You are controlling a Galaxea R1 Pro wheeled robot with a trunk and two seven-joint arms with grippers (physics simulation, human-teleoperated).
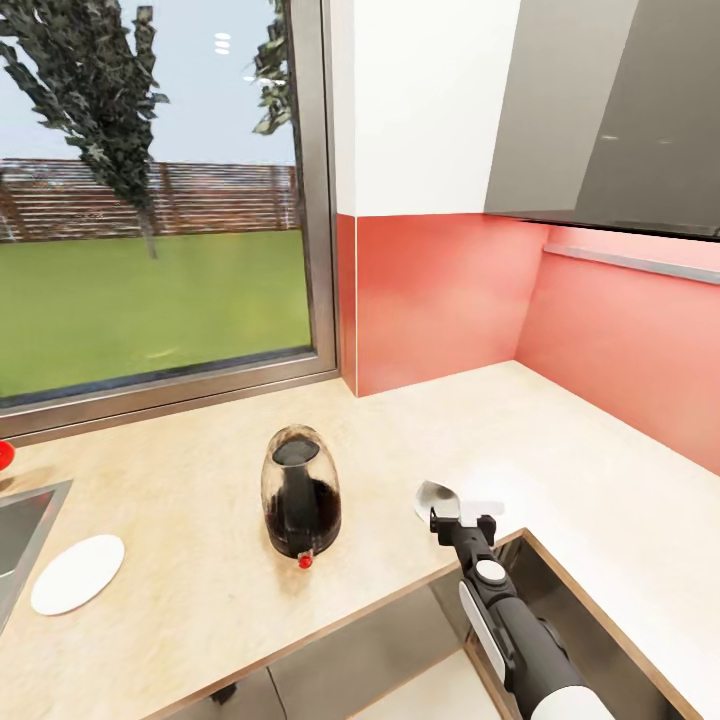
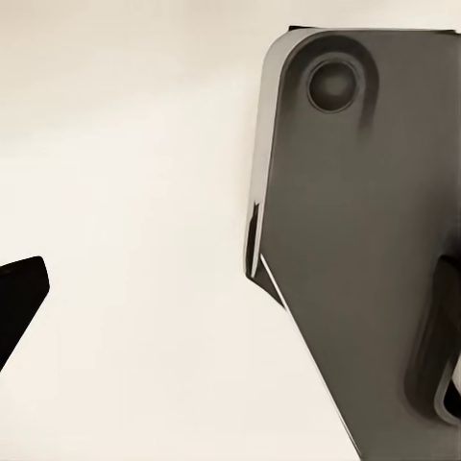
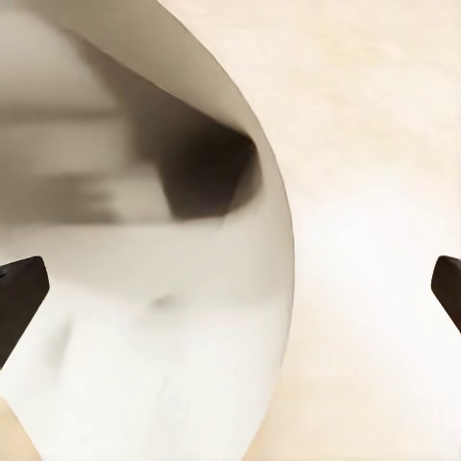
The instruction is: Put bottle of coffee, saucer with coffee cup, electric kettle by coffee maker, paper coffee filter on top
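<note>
The white coffee cup sits close to the front edge of the tan kitchen countertop, right at the tip of my right gripper. In the right wrist view the cup is very near and lies between the widely parted dark fingertips; this gripper is open. The glass electric kettle with its black base and red switch stands to the cup's left. Further left lies the flat white saucer, beside the sink. My left gripper is open over a pale floor, holding nothing.
A sink basin is set into the counter at far left, with a red object behind it. A large window and pink backsplash bound the counter. The worktop turns a corner to the right under a grey wall cabinet.
</note>
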